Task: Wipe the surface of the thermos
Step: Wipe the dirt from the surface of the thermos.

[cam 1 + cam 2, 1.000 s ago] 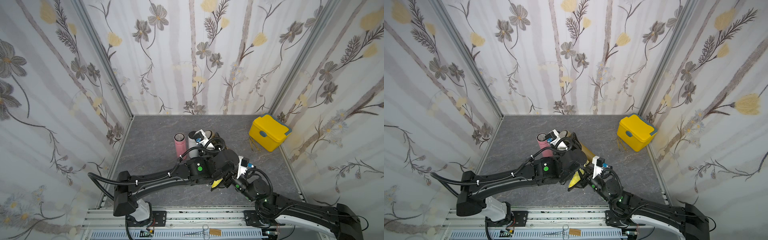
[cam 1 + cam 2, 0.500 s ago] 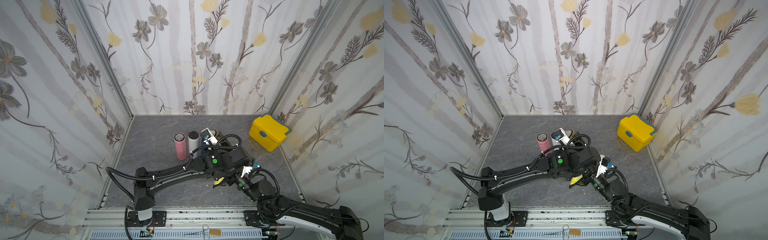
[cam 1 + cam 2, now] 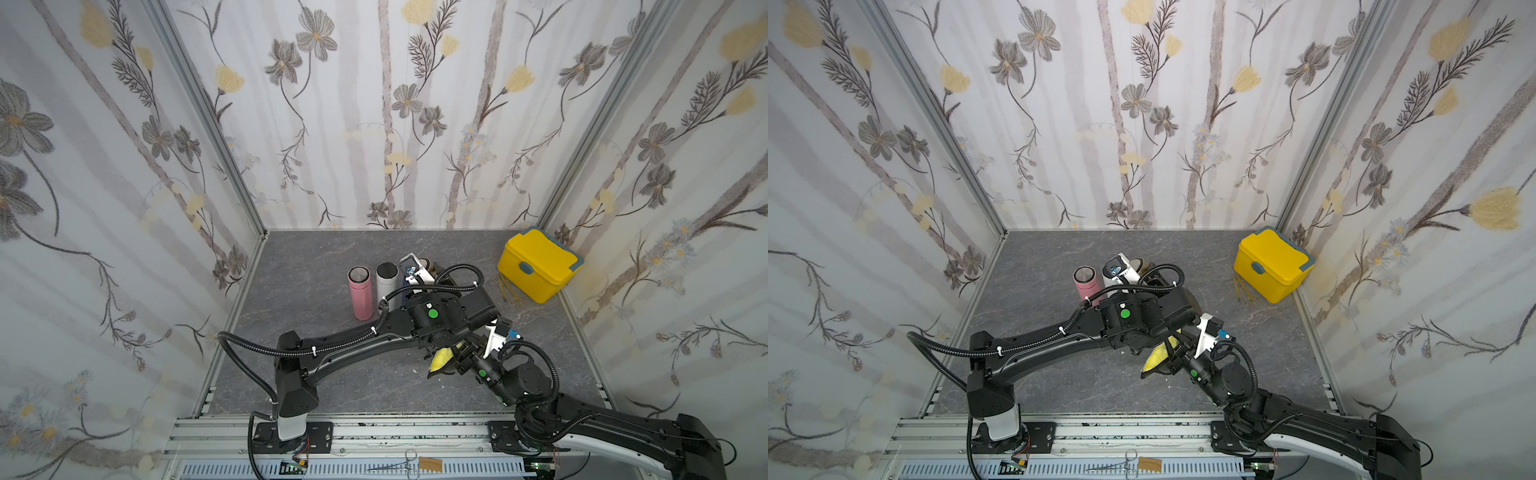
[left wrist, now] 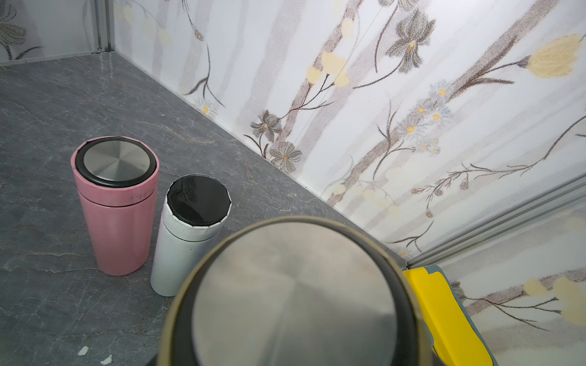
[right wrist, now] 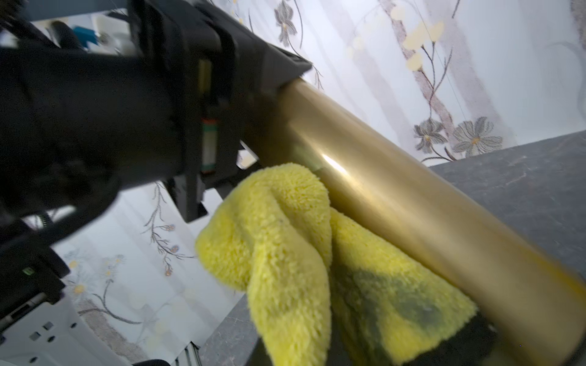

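The left arm reaches across the middle of the desk (image 3: 316, 266); its left pincer (image 5: 253, 126) grips the shiny gold thermos (image 5: 396, 202), tilted. The right pincer (image 3: 455, 359) pinches a fluffy yellow cloth (image 5: 285, 240) against it.

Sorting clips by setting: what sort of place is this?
Likely a staged robot test booth: floral wall panels in metal framing, a grey tabletop, and two arms bolted to a rail.

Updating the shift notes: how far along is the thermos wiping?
Done: the left gripper holds the gold thermos off the table. In hand: the right gripper presses the yellow cloth against its side. Left: how much is already wiped cannot be told.
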